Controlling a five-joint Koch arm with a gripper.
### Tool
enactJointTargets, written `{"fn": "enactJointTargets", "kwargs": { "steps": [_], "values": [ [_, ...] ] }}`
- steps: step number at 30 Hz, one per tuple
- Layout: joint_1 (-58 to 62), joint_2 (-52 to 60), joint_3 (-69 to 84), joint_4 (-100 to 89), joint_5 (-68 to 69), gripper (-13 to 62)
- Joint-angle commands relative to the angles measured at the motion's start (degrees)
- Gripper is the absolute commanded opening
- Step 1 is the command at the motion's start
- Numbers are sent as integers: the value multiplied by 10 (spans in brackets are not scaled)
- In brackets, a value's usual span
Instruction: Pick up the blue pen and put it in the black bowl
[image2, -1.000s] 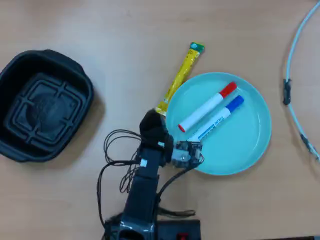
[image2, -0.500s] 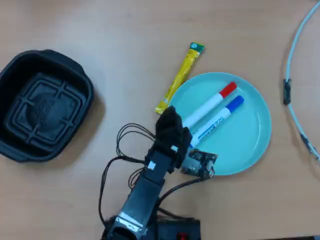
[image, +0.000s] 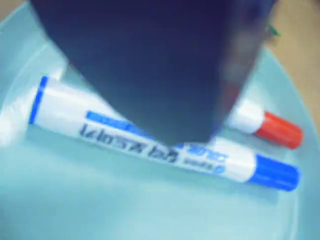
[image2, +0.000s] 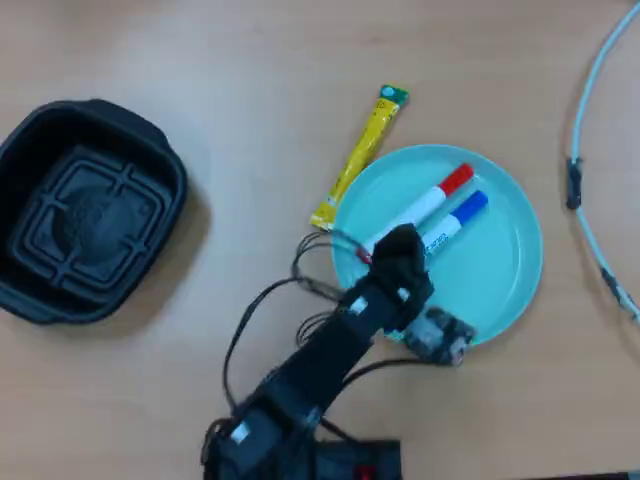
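Note:
The blue pen (image: 227, 161), white-barrelled with a blue cap, lies on the teal plate (image: 100, 205) right under my gripper (image: 172, 115), which fills the top of the wrist view as one dark blurred mass. From overhead, the gripper (image2: 401, 248) hangs over the lower end of the blue pen (image2: 461, 215). Its jaws do not show apart, so I cannot tell its state. The black bowl (image2: 172, 165) stands far to the left, with nothing in it.
A red-capped marker (image2: 444, 188) lies beside the blue pen on the teal plate (image2: 500, 285). A yellow sachet (image2: 362, 155) lies just off the plate's upper left. A pale cable (image2: 588, 150) runs along the right edge. The arm's black wires (image2: 300, 290) loop beside it.
The arm has swung right, from beside the plate's left rim to over the pens on the plate. The pens, plate and bowl have not moved.

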Motion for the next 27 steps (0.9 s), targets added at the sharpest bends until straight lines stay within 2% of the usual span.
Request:
{"fn": "enactJointTargets", "kwargs": {
  "steps": [1, 21, 27],
  "values": [
    [5, -45, -62, -57, -30, 304],
    [18, -171, -81, -67, -62, 303],
    [-2, -200, -82, -71, -120, 303]
  ]
}}
